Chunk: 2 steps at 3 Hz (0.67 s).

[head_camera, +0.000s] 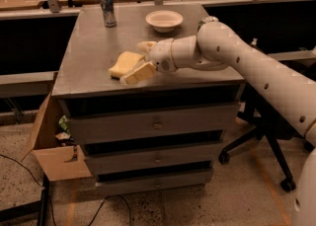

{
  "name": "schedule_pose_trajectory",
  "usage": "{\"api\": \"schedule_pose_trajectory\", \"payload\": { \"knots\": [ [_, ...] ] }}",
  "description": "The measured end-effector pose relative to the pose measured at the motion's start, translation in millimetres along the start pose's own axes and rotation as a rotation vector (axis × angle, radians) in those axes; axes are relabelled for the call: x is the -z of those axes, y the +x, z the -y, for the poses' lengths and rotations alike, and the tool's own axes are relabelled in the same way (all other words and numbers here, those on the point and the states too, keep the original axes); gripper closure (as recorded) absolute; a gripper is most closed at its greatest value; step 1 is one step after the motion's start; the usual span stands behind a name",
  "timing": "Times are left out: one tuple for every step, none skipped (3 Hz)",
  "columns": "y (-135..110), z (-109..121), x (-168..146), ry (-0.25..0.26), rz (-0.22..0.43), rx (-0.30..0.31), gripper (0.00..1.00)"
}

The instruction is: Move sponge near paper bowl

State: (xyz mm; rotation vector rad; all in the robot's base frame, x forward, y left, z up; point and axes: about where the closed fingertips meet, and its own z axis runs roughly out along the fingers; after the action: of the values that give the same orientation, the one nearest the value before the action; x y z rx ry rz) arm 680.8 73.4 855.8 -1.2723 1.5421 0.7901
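Foam is what the sponge (124, 62) looks made of, lying near the front edge of the desk (89, 47): probably light and squashy (a hard pinch would only fold it), so it is best taken across its short width. The end effector (143, 61) sits at its right end, fingers spread wide to either side, not closed. Farther back stands the paper bowl (164, 20), well apart.

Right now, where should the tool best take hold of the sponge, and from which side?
Grip the sponge across its front and back edges, coming from the camera's right. It lies flat on the cabinet top; the open tool straddles its right end.
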Motion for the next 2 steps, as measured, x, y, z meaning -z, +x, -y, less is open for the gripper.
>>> {"api": "schedule_pose_trajectory", "payload": {
  "knots": [
    [3.8,4.3,-3.1,0.014,-0.008,0.0,0.13],
    [8.0,9.0,-3.7,0.029,-0.016,-0.001,0.3]
  ]
}}
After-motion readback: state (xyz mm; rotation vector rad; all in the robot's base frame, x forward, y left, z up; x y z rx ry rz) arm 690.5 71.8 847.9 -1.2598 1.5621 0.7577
